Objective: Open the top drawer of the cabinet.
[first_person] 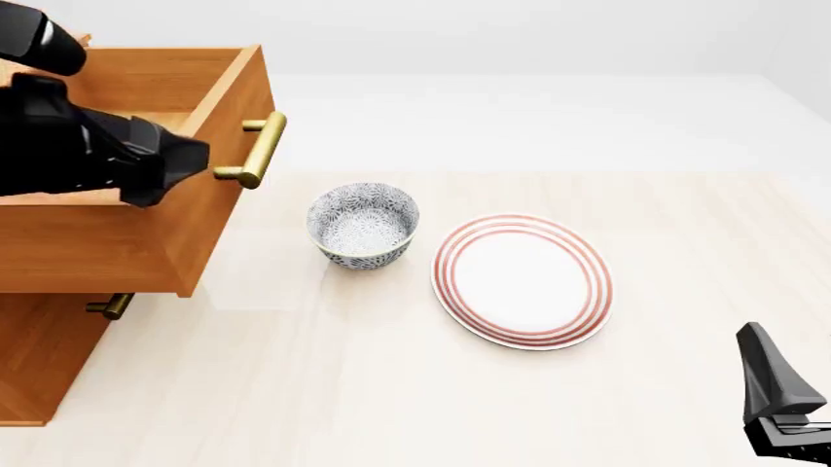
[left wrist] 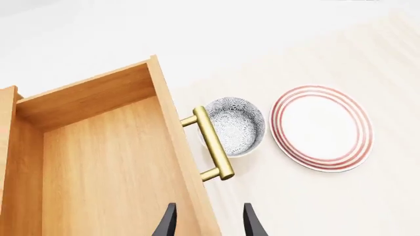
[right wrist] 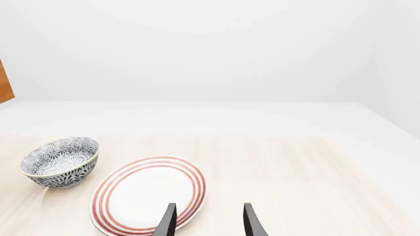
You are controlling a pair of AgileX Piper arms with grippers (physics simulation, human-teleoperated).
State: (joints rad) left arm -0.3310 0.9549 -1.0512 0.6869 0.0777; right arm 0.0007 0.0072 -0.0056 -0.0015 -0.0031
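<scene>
The top drawer [first_person: 91,243] stands pulled far out of the orange-brown cabinet [first_person: 39,360], its inside bare [left wrist: 105,167]. Its brass bar handle [first_person: 264,149] also shows in the left wrist view [left wrist: 213,142]. My left gripper [left wrist: 208,223] is open and empty; it hovers over the drawer's front panel, apart from the handle. In the front view the left arm [first_person: 91,151] covers part of the drawer. My right gripper [right wrist: 208,223] is open and empty, low at the table's near right [first_person: 779,399].
A patterned grey bowl [first_person: 365,225] stands just right of the open drawer. A white plate with red rings [first_person: 523,280] lies right of the bowl. A lower drawer's brass handle [first_person: 111,306] shows under the open drawer.
</scene>
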